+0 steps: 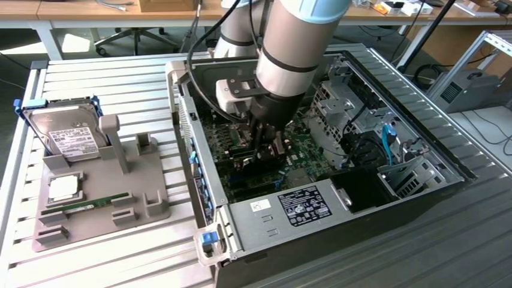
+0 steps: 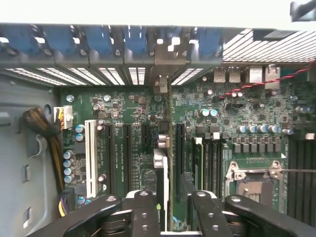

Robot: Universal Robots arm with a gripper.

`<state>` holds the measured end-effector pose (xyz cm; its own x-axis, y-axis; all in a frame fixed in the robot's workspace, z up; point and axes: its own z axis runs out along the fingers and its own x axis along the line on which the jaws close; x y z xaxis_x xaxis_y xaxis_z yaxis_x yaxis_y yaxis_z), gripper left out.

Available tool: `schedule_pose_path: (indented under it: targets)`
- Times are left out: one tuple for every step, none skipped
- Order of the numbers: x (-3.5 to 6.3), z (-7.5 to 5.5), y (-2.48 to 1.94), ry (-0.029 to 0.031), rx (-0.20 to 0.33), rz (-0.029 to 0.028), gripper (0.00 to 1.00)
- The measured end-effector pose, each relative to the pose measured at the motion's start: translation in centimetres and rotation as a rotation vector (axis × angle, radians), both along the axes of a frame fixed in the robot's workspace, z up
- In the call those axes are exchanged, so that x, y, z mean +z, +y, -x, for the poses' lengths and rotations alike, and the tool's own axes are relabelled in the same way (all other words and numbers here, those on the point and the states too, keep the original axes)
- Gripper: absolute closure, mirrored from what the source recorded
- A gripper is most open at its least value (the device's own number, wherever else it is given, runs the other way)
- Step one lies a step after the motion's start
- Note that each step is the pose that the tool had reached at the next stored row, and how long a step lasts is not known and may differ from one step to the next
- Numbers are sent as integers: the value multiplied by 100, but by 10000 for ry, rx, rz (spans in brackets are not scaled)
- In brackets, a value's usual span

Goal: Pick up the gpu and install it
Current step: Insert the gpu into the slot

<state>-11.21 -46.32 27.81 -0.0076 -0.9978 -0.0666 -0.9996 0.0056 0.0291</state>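
Note:
The gpu (image 2: 166, 128) shows edge-on in the wrist view as a thin dark card standing upright in a motherboard slot. Its metal bracket (image 2: 165, 57) sits against the case's rear slot openings. My gripper (image 2: 173, 215) hangs just above the card's near end with one black finger (image 2: 143, 212) on each side. The jaws are open, with a visible gap between the card and the other finger (image 2: 203, 212). In the exterior view my gripper (image 1: 264, 150) is lowered inside the open computer case (image 1: 320, 210), over the motherboard (image 1: 300, 153), and the arm hides the card.
A grey holder (image 1: 104, 192) on the exterior view's left carries a hard drive (image 1: 68, 135), a CPU (image 1: 64, 188) and a green RAM stick (image 1: 95, 204). Inside the case are a white slot (image 2: 90, 158), the CPU socket (image 2: 254, 185), cables (image 2: 47, 133) and drive bays (image 1: 400, 171).

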Motion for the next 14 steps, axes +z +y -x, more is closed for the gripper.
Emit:
schedule_pose_path:
  targets:
    - [33,0,0,-1,0,0,67]
    - [65,0,0,-1,0,1,67]
    - [94,0,0,-1,0,3,67]
    - [123,0,0,0,0,4,67]
    - [152,0,0,-1,0,4,67]
    - [205,0,0,-1,0,7,67]
    - [247,0,0,0,1,11,67]
    - [275,0,0,-1,1,13,67]
    - [329,0,0,-1,1,18,67]
    - [365,0,0,-1,1,21,67]
    - [396,0,0,-1,0,23,67]
    - [433,0,0,0,1,26,67]
    - [458,0,0,0,1,28,67]
    - [484,0,0,0,1,29,67]
